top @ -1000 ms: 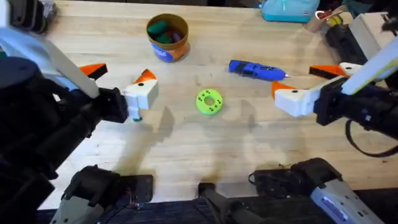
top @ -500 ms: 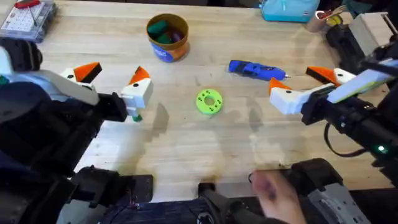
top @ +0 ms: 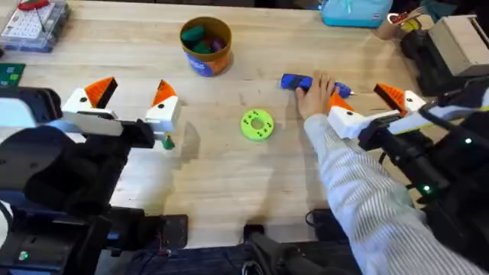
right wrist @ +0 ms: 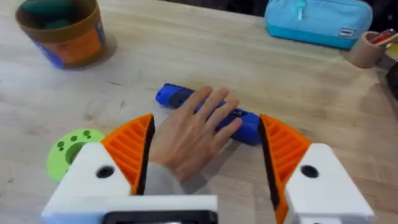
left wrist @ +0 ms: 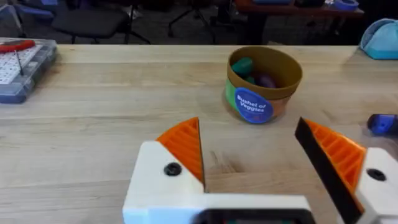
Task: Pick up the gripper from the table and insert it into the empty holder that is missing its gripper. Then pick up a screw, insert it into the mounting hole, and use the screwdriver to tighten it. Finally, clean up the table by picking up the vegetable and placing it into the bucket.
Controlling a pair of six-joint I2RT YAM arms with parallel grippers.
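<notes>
Hand [top: 317,93] in a striped sleeve, newly reached in, now resting on screwdriver [top: 295,82] at upper right of counter [top: 229,176], left pincer [top: 130,93] and right pincer [top: 370,103] both spread, empty, bucket [top: 205,46] unmoved at upper centre.

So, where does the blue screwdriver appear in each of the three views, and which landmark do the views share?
Overhead: the screwdriver lies right of centre well in from the far edge of the table, under a person's hand.
Left wrist: only its blue end is seen at the right edge.
Right wrist: it lies across the centre, with the hand on it.
Shared landmark: the orange bucket.
</notes>
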